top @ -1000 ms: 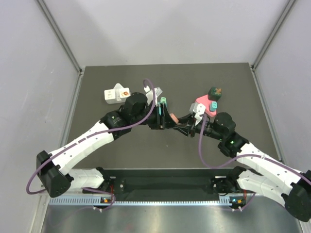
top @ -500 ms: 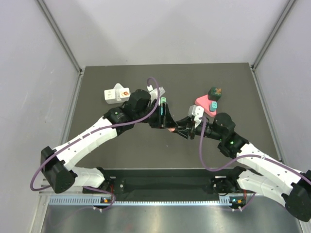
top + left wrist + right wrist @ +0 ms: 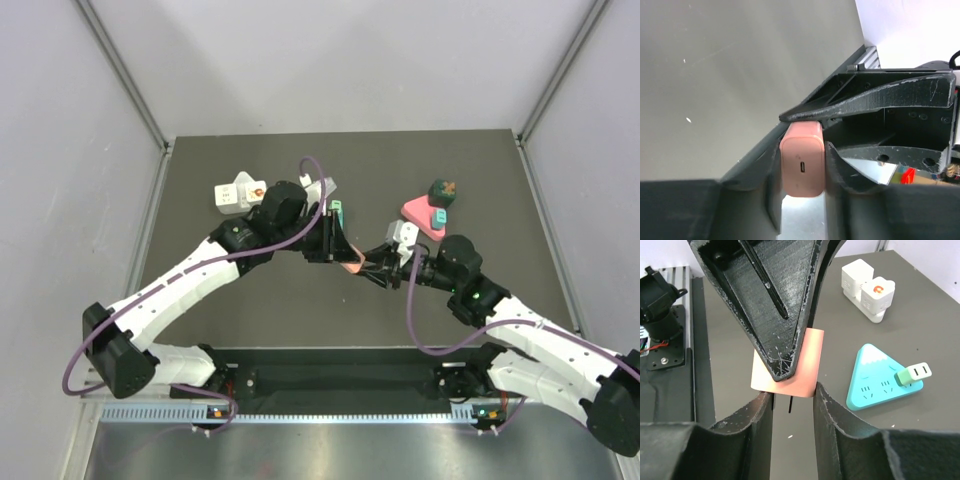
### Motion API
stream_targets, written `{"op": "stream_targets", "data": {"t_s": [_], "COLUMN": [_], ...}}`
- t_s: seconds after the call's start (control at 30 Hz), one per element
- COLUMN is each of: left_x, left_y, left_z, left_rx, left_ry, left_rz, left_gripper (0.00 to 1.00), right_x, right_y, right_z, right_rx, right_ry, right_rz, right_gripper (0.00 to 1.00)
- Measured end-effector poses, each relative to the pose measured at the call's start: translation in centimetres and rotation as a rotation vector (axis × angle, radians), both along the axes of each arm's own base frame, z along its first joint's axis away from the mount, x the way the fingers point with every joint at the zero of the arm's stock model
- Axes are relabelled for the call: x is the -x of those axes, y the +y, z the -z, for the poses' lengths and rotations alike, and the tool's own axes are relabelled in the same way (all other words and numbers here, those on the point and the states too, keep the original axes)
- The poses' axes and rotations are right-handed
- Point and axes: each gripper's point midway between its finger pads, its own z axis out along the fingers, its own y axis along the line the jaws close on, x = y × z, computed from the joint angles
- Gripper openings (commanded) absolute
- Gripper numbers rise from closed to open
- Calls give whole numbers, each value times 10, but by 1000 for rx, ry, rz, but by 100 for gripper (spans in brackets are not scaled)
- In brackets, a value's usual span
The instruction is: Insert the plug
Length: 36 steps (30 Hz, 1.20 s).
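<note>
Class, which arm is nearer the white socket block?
Left. The left arm passes just beside the white socket block; the right arm lies far off to its right.

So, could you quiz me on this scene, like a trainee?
1. True or false: only the right gripper touches the pink plug.
2. What sits in the blue triangular socket block? A) a green plug B) a yellow plug C) nothing
3. Fill in: the pink plug's face toward the left wrist camera has one small ___.
Key: 1 false, the left gripper holds it too; 2 A; 3 port.
</note>
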Motion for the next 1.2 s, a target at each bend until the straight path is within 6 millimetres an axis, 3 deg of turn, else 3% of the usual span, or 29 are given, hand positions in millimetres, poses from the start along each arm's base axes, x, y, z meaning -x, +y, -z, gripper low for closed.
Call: {"op": "stream_targets", "data": {"t_s": [0.03,0.07,0.13,0.23,0.27,0.33,0.43,0.57,0.8,0.9,1.03,1.2], "left_x": [0,0,1,1,1,-3,-13,-43,-93,-103,-113,-129], "left_y": [0,0,-1,-1,0,3,10,26,53,51,40,30], "left_z": [0,-1,-1,-1,0,6,21,47,102,117,127,132], "left_rx": [4,6,10,11,6,-26,-106,-259,-566,-672,-732,-746], "left_ry": [11,15,22,18,16,0,-20,-77,-182,-241,-316,-359], "left_rz": [-7,-8,-4,0,3,-10,-48,-160,-351,-384,-396,-418], "left_gripper": [7,0,0,0,0,0,0,0,0,0,0,0], "right_x": [-1,-2,-2,-3,-4,-6,-8,-12,-30,-41,-52,-56], "right_y": [0,-1,0,0,-1,-3,-7,-23,-70,-96,-128,-166], "right_z": [1,0,0,2,4,11,17,19,-4,-6,6,18], "right_rx": [2,1,0,-3,1,21,60,83,-33,-84,-90,-129], "right_ry": [-10,-11,-9,14,29,70,125,170,266,367,484,570], "right_rz": [5,8,10,24,34,56,89,191,532,726,944,1106], "right_gripper": [0,9,25,58,77,99,100,100,100,100,100,100]}}
